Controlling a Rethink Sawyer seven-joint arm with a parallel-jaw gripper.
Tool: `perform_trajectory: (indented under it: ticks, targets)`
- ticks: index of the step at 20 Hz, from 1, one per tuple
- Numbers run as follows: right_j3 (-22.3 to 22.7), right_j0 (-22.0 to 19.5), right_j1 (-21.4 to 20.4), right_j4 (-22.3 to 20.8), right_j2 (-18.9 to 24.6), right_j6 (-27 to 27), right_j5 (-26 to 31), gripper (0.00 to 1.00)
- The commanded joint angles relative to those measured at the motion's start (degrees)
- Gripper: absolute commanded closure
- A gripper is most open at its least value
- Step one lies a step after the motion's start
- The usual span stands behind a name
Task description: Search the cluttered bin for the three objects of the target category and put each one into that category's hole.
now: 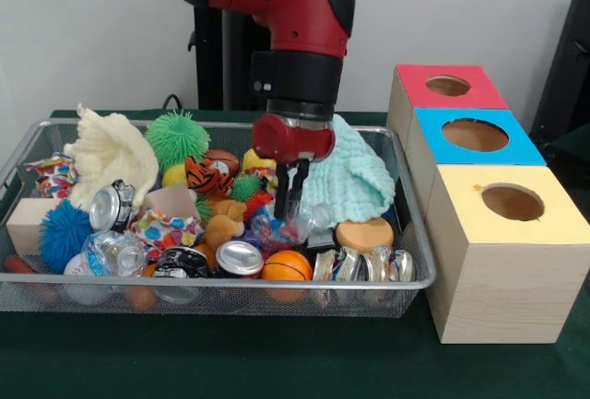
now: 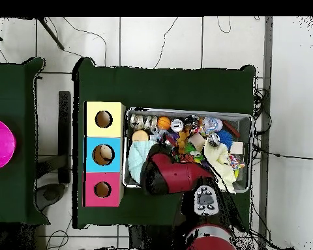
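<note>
Nearest to the camera: wire mesh bin (image 1: 230, 284), front rim, with crushed cans (image 1: 364, 265), an orange mini basketball (image 1: 287, 265) and a crumpled plastic bottle (image 1: 111, 253) pressed against it. Further in, at 12 o'clock from the basketball: gripper (image 1: 293, 198), lowered into the clutter at the bin's middle, black fingers (image 1: 282, 192) close together with only a thin gap, tips buried among small toys. Cannot tell whether anything is held; nothing visibly lifted. At 3 o'clock from the bin: three wooden boxes with round holes, yellow top (image 1: 507, 205) closest, then blue top (image 1: 475, 134), then red top (image 1: 449, 86). Target category not named, so cannot say which pieces are wanted; likely still somewhere in the pile. At 2 o'clock from the gripper: mint knitted cloth (image 1: 355, 178); at 10 o'clock: green spiky ball (image 1: 177, 136), tiger toy (image 1: 207, 176), cream cloth (image 1: 106, 152). For a good step, probably: close on one piece only, rise straight up, avoid dragging the cloth along, then carry over the matching hole. No readable brand or writing on cans or boxes.
</note>
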Motion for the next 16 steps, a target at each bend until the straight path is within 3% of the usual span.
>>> perform_trajectory:
  ticks: [1, 8, 11, 13, 16]
  targets:
    - [13.6, -2.7, -12.2, 2.4, 3.6, 16.6, 7.3, 1.00]
    - [21.9, -7.3, -22.4, 2.6, 8.1, 13.5, 14.4, 1.00]
    - [25.4, -8.1, -27.7, 5.0, 10.2, 13.0, 19.0, 1.00]
    - [27.9, -8.1, -30.9, 8.6, 12.7, 14.3, 22.2, 1.00]
    - [29.5, -2.6, -33.6, 16.3, 11.1, 20.4, 26.1, 1.00]
